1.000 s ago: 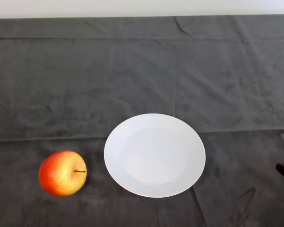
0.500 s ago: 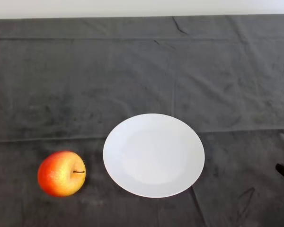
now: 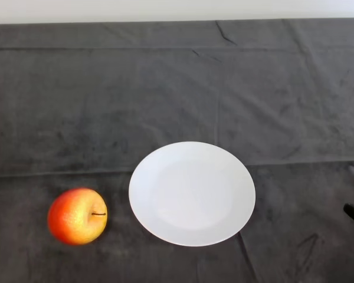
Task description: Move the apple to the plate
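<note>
Apple (image 3: 77, 216), red and yellow, lying on its side on the dark cloth (image 3: 165, 88) covering the table, stem pointing toward the white plate (image 3: 192, 193), which sits just beside it to the right, the two apart, both on the cloth's near half.

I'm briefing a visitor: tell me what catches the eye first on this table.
The red-and-yellow apple stands out at the lower left on the dark grey cloth, its stem pointing right. Beside it, apart from it, the round white plate lies bare just below the middle.
</note>
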Controlling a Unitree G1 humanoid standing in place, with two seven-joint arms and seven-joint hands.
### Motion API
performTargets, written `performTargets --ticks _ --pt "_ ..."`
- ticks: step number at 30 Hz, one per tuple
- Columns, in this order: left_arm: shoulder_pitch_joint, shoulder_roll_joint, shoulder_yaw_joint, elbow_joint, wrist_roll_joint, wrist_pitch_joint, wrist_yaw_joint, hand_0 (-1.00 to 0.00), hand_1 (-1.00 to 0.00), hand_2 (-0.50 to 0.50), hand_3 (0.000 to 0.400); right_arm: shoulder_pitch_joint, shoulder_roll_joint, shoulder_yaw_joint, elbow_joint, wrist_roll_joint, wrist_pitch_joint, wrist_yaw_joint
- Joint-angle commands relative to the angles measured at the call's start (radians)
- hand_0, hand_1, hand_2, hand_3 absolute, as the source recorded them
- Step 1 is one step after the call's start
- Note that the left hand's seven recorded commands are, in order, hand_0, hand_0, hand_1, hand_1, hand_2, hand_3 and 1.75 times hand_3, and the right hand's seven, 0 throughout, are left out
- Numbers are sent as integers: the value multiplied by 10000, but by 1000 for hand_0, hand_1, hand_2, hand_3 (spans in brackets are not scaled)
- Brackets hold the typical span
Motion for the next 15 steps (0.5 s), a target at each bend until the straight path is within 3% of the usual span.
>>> performTargets --ticks 1,15 --pt "-170 -102 -421 -495 172 144 -211 0 0 0 0 273 219 -79 301 266 307 107" --pt "-841 -866 -1380 -381 505 -121 -772 0 0 0 0 276 242 -115 292 233 331 129"
